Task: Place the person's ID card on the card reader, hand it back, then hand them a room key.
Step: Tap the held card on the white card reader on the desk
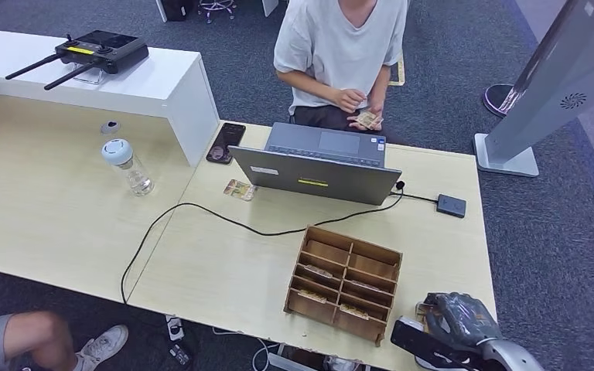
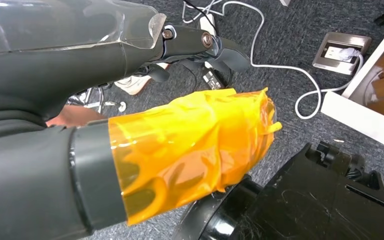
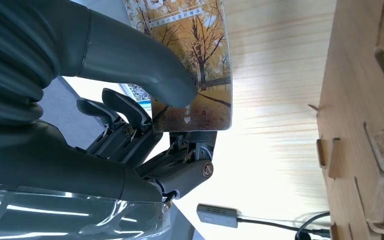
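My right robot hand pinches the autumn-tree printed room key card beside the wooden slotted box, ready to pass over; left robot hand's grip I cannot tell.

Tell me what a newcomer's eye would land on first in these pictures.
Most striking is the bright orange film wrapped around the left hand, hanging above dark carpet and cables. Next is the card with an autumn-tree picture pinched under the thumb of the right hand, at the desk's near right corner beside the wooden compartment box. Beyond the open laptop, a person in a pale T-shirt holds a small card.
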